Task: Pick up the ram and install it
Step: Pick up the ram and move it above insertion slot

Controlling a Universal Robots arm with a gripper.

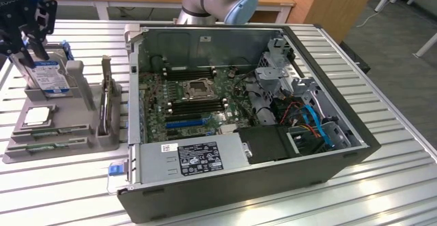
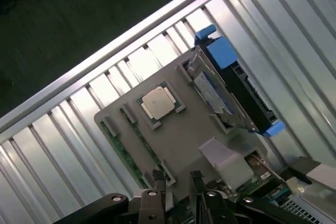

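Observation:
Two ram sticks, thin green boards, lie in slots along the front of the grey holder tray (image 1: 14, 154); the nearer-to-centre ram (image 1: 56, 131) lies just behind the other ram (image 1: 45, 145). The wrist view shows a ram (image 2: 127, 155) as a green strip at the tray's edge (image 2: 173, 140). My gripper (image 1: 28, 52) hangs at the exterior view's far left, above the front part of the tray, in front of the hard drive. It is open, with nothing between its fingers. In the wrist view the gripper (image 2: 177, 182) is over the tray's ram end.
The tray also holds a CPU (image 1: 38, 114), an upright hard drive (image 1: 48, 76) with a blue-white label, and a card with a metal bracket (image 1: 106, 103). An open PC case (image 1: 225, 185) with its motherboard (image 1: 198, 103) lies to the exterior view's right of the tray. The table is slatted metal.

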